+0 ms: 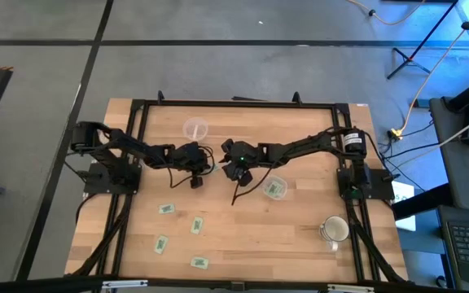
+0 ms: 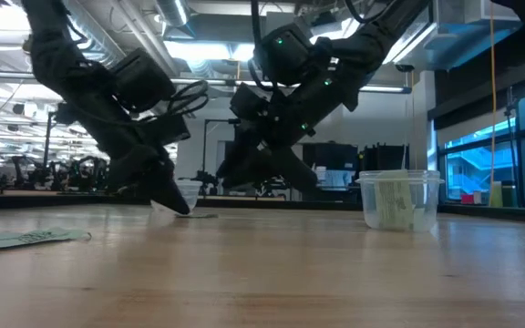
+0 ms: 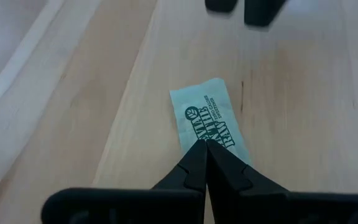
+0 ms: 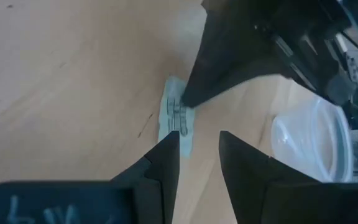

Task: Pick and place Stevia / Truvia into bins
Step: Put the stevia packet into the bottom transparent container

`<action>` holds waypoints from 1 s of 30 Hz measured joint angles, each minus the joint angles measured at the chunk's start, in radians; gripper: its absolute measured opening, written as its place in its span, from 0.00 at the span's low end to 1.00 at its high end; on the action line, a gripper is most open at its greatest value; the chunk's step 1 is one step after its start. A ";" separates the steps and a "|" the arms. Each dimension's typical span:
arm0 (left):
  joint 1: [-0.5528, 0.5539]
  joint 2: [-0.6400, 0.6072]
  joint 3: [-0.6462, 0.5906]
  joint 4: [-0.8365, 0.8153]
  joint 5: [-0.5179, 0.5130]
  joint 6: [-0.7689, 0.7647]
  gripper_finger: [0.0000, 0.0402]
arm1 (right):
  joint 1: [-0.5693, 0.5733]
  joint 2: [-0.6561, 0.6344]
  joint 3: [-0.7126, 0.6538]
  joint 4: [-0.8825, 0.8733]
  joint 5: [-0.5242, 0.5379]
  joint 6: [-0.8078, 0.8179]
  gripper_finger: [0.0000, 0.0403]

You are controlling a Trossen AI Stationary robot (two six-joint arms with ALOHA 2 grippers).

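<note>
A light green Stevia packet lies flat on the wooden table near its middle. My left gripper is shut with its tips on it, and shows in the high view and the low view. My right gripper is open just beside the same packet, above the table. One clear cup to the right holds several packets. The other clear cup stands farther back. Several more packets lie flat near the front left. My left gripper has its shut fingertips on the packet's top face, near the end closest to the gripper. The fingers slant down from the table's left. The packet lies flat on the table. Whether paper is caught between the tips, I cannot tell.
A whitish mug with a handle stands at the front right. The black frame runs around the table. The two grippers are close together at the table's middle.
</note>
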 joint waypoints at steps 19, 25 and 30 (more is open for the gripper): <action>0.000 0.107 0.101 -0.013 0.015 0.060 0.01 | 0.000 0.000 0.000 -0.131 0.000 0.029 0.29; 0.000 0.107 0.100 -0.013 0.015 0.059 0.00 | 0.000 0.000 0.000 -0.131 -0.001 0.028 0.29; 0.000 0.108 0.100 -0.013 0.016 0.058 0.01 | 0.000 0.047 -0.001 -0.103 -0.001 0.027 0.29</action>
